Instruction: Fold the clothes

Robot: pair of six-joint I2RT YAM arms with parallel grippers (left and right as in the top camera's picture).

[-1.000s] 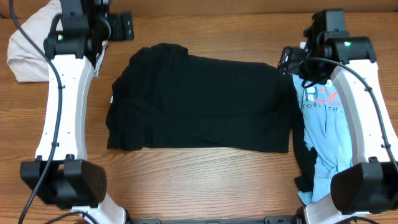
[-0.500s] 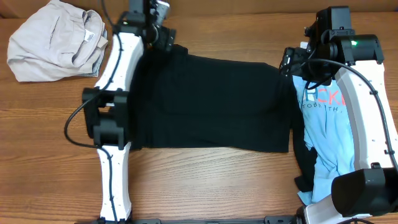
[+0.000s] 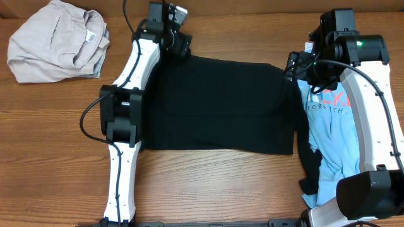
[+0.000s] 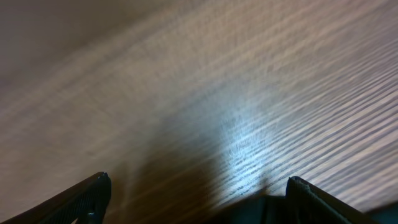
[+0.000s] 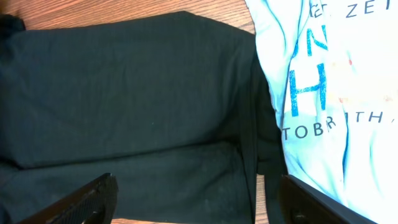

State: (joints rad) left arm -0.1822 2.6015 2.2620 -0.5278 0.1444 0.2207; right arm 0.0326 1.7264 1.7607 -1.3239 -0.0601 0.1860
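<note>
1. Nearest, at the right of the worktop (image 3: 202,183): light blue T-shirt (image 3: 331,135), lettering up, lying over a second black garment (image 3: 307,167).
2. Mid-worktop: plain black garment (image 3: 214,104), spread flat, right edge touching the T-shirt.
3. Above that right edge: right claw (image 3: 295,63), spread wide.
4. At the plain garment's far left corner: left claw (image 3: 178,43), likewise spread wide, blurred wood beneath.
5. Farthest, left corner: beige garment (image 3: 57,41), crumpled, well apart from the rest.

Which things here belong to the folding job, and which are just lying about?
Job:
- black garment, spread flat
- light blue T-shirt
- another black garment, under the T-shirt
- beige garment, crumpled

Lying about:
- nothing loose visible; only the wooden table
</note>
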